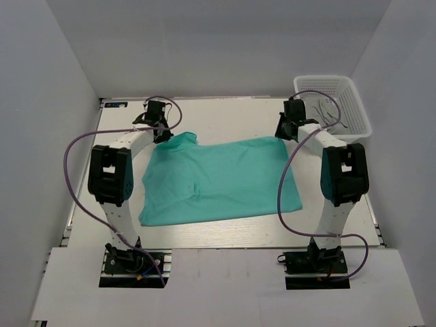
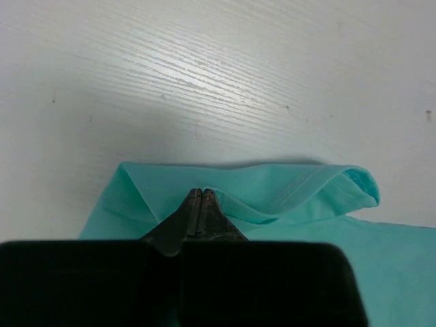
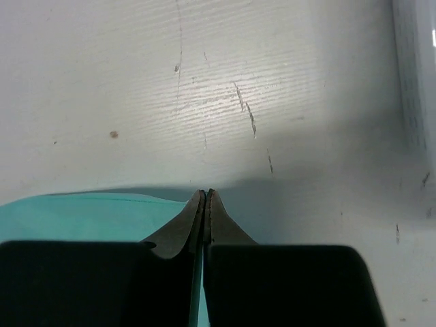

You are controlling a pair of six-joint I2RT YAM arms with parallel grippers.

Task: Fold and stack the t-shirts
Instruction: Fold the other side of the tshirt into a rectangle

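My left gripper [image 2: 201,197] is pinched shut on the far-left corner of the shirt [image 1: 218,180], my right gripper [image 3: 206,197] likewise on its far-right edge, and it lies spread mid-table [image 1: 225,112] — folding looks barely begun, stacking untouched.

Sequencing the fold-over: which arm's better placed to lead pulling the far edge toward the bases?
Left, probably. The left pincer is shut on the t-shirt at its bunched sleeve, with cloth on both sides. The right pincer nips only the far corner, cloth on one side, so it looks likelier to slip.

Lab — white-walled robot bench [image 1: 225,235]
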